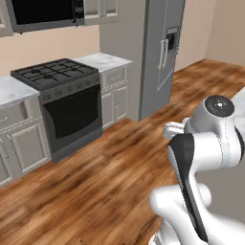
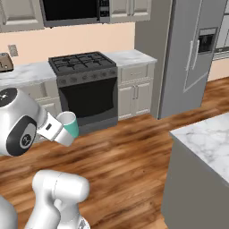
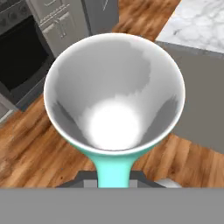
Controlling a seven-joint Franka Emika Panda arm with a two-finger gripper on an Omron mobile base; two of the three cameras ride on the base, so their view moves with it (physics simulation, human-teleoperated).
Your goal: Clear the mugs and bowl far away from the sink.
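Open wood floor (image 2: 129, 156) ahead — marble island (image 2: 203, 143) crowds the right, stove (image 2: 87, 87) blocks beyond.

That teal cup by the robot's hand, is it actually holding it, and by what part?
Yes. The gripper holds the teal mug out in the air, apparently by its handle; the fingers themselves are hidden.

We're in a home kitchen: a black gas stove (image 2: 84, 85) sits between white cabinets (image 2: 134, 91), microwave (image 2: 71, 10) above it, steel fridge (image 2: 192, 53) to its right, wood floor (image 2: 120, 156) in front.
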